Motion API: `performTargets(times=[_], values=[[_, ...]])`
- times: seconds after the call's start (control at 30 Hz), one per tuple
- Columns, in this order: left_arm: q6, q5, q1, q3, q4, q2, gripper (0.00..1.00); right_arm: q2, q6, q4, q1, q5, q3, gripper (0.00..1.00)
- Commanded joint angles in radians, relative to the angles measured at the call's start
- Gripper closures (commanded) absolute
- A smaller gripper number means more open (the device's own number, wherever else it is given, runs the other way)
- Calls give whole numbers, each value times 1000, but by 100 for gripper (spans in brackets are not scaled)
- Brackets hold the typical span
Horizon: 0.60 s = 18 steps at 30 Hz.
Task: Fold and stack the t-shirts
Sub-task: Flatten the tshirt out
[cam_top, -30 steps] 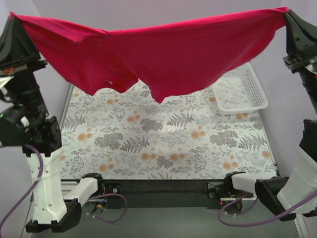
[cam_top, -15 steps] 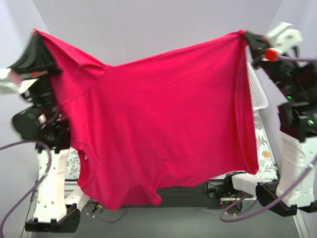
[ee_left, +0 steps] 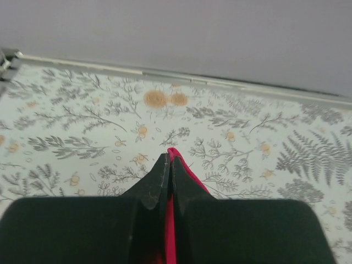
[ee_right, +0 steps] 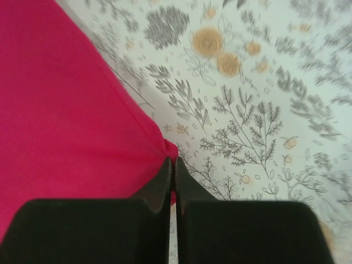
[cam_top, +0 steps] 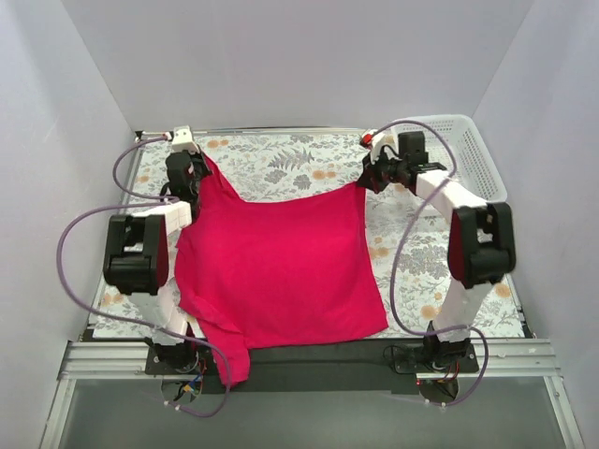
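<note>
The magenta-red t-shirt (cam_top: 276,271) is spread out over the flowered table, its near part hanging over the front edge. My left gripper (cam_top: 198,166) is shut on the shirt's far left corner, low over the table; red cloth (ee_left: 175,159) shows between its closed fingers. My right gripper (cam_top: 367,178) is shut on the far right corner, with the shirt's edge (ee_right: 82,110) stretching away to the left of its tips. The cloth between the two grippers sags in a shallow curve. No neck tag shows.
A white mesh basket (cam_top: 473,159) stands at the far right of the table, behind the right arm. The flowered table cover (cam_top: 281,159) runs to the back wall. Purple cables loop beside both arms.
Both arms swung the shirt down from high in the air and forward to the far part of the table. The shirt now is spread out, its far edge still held above the table.
</note>
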Motion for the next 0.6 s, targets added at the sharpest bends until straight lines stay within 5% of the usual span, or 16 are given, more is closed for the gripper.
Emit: performTargets(times=[0.0, 0.23, 0.57], values=[[-13, 25, 17, 138, 80, 143, 100, 188, 79, 184, -4, -41, 197, 99], [-3, 25, 30, 359, -35, 340, 100, 489, 159, 164, 2, 63, 493, 99], [-20, 120, 97, 453, -75, 411, 100, 574, 167, 134, 3, 146, 632, 99]])
